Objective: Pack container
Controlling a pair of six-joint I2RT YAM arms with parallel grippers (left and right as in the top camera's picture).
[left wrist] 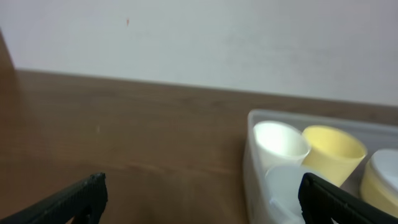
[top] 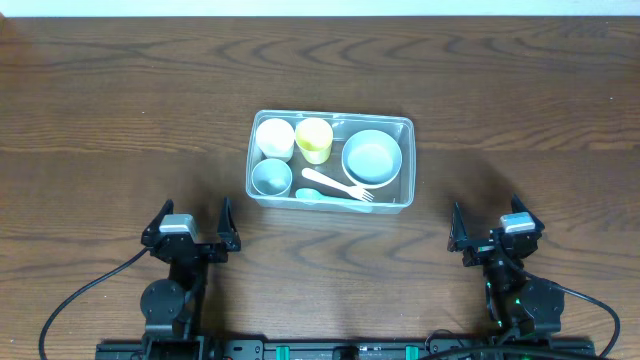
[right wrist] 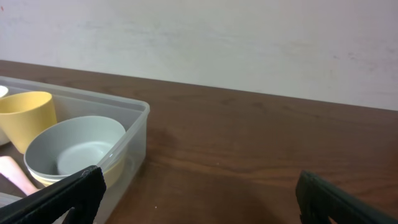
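Observation:
The clear plastic container (top: 408, 127) sits mid-table. In it are a white cup (top: 274, 137), a yellow cup (top: 314, 138), a small pale-blue bowl (top: 271, 177), a larger pale-blue bowl (top: 372, 157), a pink fork (top: 338, 185) and a blue utensil (top: 318, 196). My left gripper (top: 190, 224) is open and empty near the front edge, left of the container. My right gripper (top: 495, 226) is open and empty at the front right. The container shows in the left wrist view (left wrist: 250, 155) and in the right wrist view (right wrist: 138, 140).
The dark wooden table (top: 120, 120) runs to a pale wall (left wrist: 186, 37) at the back. Black cables (top: 85, 295) trail from both arm bases at the front edge.

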